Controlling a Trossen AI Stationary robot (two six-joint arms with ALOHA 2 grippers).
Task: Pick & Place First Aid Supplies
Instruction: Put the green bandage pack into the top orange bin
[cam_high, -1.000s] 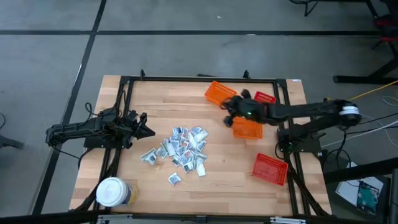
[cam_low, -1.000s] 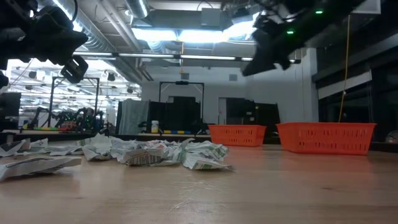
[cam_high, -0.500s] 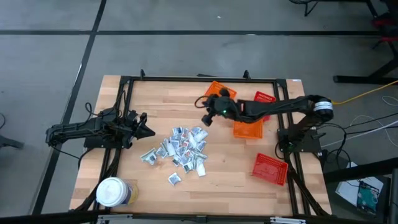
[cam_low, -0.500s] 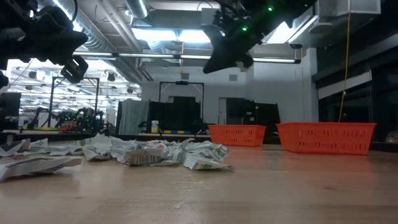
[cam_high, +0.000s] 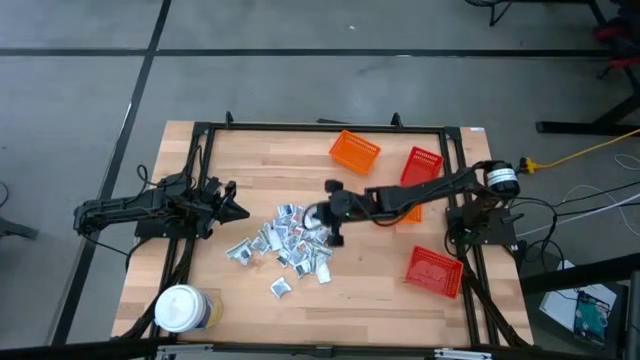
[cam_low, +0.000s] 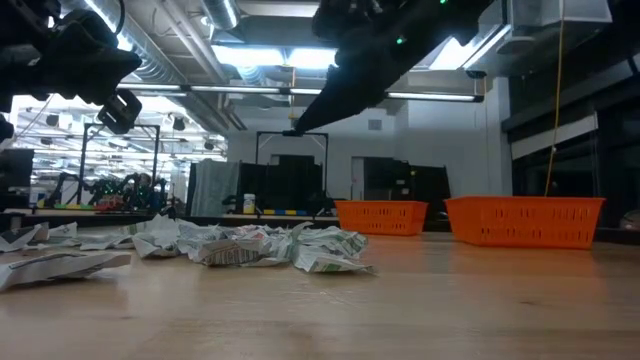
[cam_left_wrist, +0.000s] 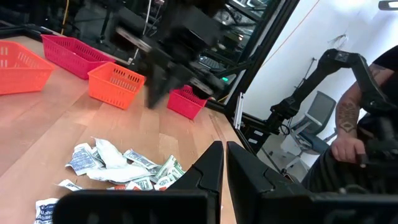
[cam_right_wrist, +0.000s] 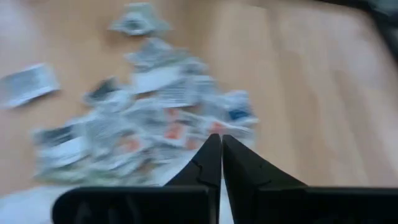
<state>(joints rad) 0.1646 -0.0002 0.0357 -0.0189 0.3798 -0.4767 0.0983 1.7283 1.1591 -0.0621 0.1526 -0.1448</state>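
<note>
Wooden table (cam_high: 380, 280), right gripper (cam_high: 327, 228) jaws closed above sachets (cam_high: 290, 240)

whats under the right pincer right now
The right pincer, fingers shut, hangs over the right edge of the sachet pile. Sachets directly beneath it are hidden from above.

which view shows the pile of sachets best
The high view: the whole pile of sachets lies spread out mid-table, with the right gripper at its edge. The low view sees it edge-on, the left wrist view only part, the right wrist view blurred.
</note>
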